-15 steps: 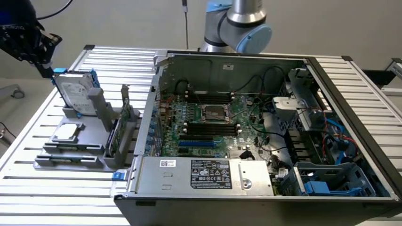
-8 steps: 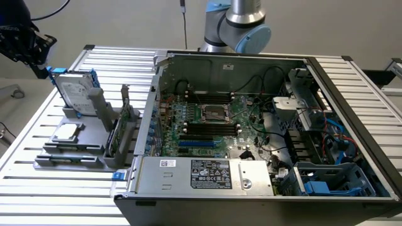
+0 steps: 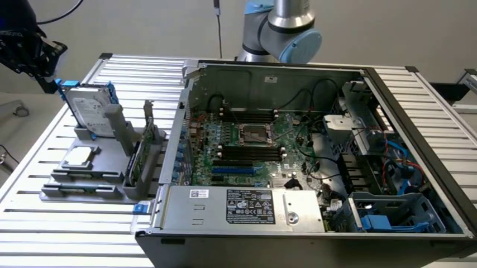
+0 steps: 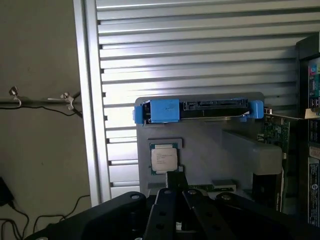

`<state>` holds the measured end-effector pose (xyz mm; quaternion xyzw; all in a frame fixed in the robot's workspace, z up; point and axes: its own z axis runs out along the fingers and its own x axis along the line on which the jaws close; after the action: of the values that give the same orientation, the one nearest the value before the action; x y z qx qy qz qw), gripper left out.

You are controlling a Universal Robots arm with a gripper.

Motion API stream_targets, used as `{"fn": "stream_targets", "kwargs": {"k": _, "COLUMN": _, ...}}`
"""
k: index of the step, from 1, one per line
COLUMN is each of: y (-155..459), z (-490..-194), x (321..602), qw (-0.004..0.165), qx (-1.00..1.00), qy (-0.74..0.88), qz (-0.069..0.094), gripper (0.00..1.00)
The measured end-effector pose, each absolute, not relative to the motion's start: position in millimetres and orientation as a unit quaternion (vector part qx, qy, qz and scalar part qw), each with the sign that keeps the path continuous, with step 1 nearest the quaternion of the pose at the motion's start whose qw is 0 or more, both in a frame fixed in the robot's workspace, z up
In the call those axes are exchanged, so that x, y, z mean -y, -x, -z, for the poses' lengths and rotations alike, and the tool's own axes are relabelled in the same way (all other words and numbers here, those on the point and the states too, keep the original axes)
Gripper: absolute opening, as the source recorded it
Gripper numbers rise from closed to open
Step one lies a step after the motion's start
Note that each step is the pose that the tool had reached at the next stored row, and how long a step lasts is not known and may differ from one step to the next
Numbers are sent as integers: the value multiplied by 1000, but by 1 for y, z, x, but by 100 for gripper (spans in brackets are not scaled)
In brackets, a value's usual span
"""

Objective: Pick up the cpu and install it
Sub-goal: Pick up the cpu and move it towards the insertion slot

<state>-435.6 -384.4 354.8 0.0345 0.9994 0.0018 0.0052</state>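
The cpu point(image 3: 80, 157) is a small square chip with a silver top, lying flat on the grey parts holder point(image 3: 104, 173) at the exterior view's left. My gripper point(image 3: 39, 61) hangs high above the holder's far end, well clear of the chip. In the wrist view the cpu point(image 4: 164, 157) lies just beyond my gripper point(image 4: 175, 182), whose black fingers are shut together with nothing between them. The open socket point(image 3: 253, 134) sits in the middle of the motherboard inside the open computer case point(image 3: 246, 223).
A hard drive in a blue frame point(image 3: 89, 111) stands upright at the holder's far end, seen as the hard drive point(image 4: 200, 110) in the wrist view. A circuit card point(image 3: 145, 151) stands on edge in the holder, on the side by the case. Black memory slots point(image 3: 249, 151) flank the socket. The slatted table point(image 3: 67, 229) carries everything.
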Motion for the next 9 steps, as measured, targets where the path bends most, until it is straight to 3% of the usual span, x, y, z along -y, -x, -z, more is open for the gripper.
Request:
{"fn": "stream_targets", "kwargs": {"k": 4, "y": 436, "z": -355, "x": 384, "qw": 5, "qx": -999, "qy": -34, "qz": -2, "gripper": 12}}
{"fn": "stream_targets", "kwargs": {"k": 6, "y": 436, "z": -355, "x": 384, "qw": 5, "qx": -999, "qy": -34, "qz": -2, "gripper": 18}}
{"fn": "stream_targets", "kwargs": {"k": 9, "y": 436, "z": -355, "x": 384, "qw": 5, "qx": -999, "qy": -34, "qz": -2, "gripper": 36}}
